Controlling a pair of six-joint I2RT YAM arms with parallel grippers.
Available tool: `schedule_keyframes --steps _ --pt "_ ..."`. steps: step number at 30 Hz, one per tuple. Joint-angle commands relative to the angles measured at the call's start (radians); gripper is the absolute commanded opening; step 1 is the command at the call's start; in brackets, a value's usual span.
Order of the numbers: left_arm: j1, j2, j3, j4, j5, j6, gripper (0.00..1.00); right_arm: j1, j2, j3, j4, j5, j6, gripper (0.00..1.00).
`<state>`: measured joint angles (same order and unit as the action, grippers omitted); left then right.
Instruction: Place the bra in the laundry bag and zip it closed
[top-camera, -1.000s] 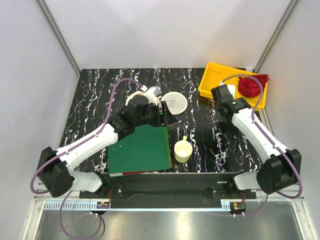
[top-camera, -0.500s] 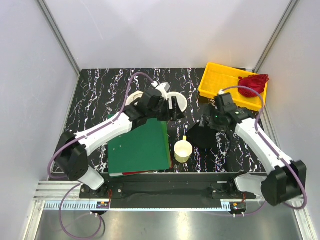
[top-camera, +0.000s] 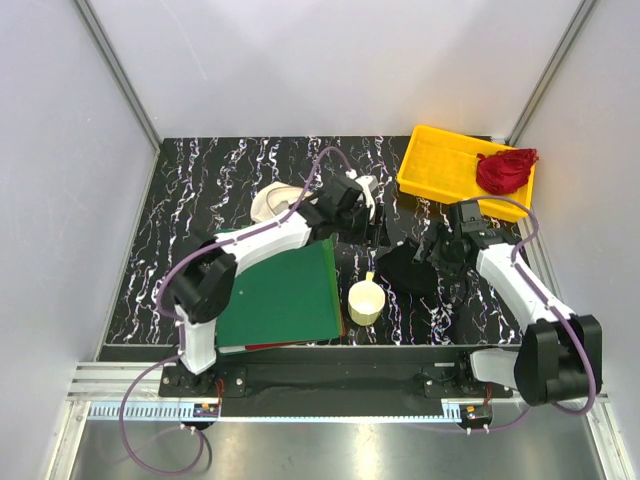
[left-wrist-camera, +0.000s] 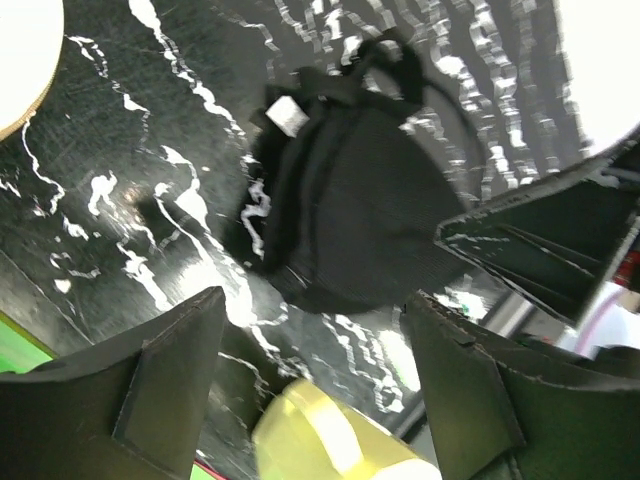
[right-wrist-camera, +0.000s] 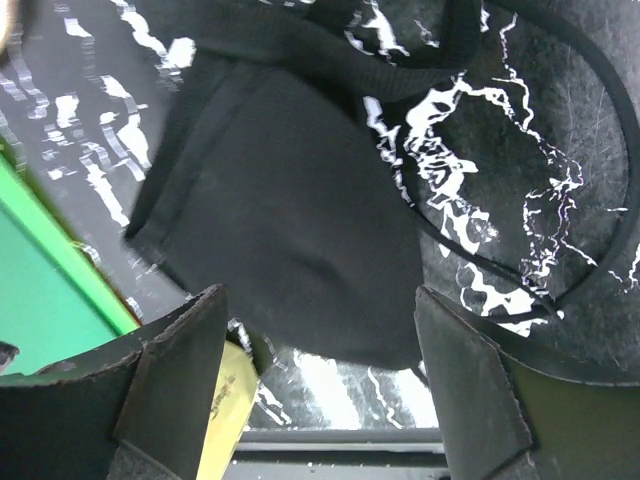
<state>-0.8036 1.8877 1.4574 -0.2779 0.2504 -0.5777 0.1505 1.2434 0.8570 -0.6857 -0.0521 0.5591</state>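
Observation:
The black bra (top-camera: 405, 270) lies in a heap on the marbled table, between the two grippers. My left gripper (top-camera: 380, 228) hangs open just up-left of it, with nothing between its fingers (left-wrist-camera: 170, 370). The left wrist view has the bra (left-wrist-camera: 350, 200) ahead of the left gripper (left-wrist-camera: 315, 298). My right gripper (top-camera: 432, 252) is open at the bra's right edge. In the right wrist view the bra (right-wrist-camera: 290, 220) lies just past the right gripper (right-wrist-camera: 318, 292), its straps (right-wrist-camera: 600, 150) spread to the right. A cream-white part of the laundry bag (top-camera: 268, 203) shows behind my left arm; the rest is hidden.
A cream cup (top-camera: 365, 300) stands just below-left of the bra, beside a green board (top-camera: 280, 295). A yellow tray (top-camera: 440, 165) at the back right holds a red garment (top-camera: 505, 170). The cup (left-wrist-camera: 330, 440) sits close under my left fingers.
The right arm brought the bra from beside the tray down onto the table and opened. The left arm swung right, away from the laundry bag, toward the bra.

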Motion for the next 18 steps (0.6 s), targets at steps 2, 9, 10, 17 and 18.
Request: schedule_keyframes --steps 2,9,10,17,18 --pt "0.003 0.093 0.106 -0.053 0.01 0.084 0.75 -0.009 0.04 -0.036 0.075 0.018 0.024 0.81" --pt "0.021 0.152 0.158 -0.052 -0.01 0.082 0.63 -0.038 0.088 -0.072 0.133 0.017 0.013 0.73" --pt "0.026 0.169 0.165 -0.052 0.006 0.082 0.63 -0.046 0.09 -0.081 0.14 0.011 0.013 0.72" --pt "0.035 0.238 0.261 -0.047 0.11 0.053 0.64 -0.069 0.088 -0.113 0.178 -0.011 0.015 0.68" --pt "0.035 0.24 0.261 -0.047 0.112 0.05 0.64 -0.069 0.073 -0.121 0.178 -0.014 0.018 0.69"
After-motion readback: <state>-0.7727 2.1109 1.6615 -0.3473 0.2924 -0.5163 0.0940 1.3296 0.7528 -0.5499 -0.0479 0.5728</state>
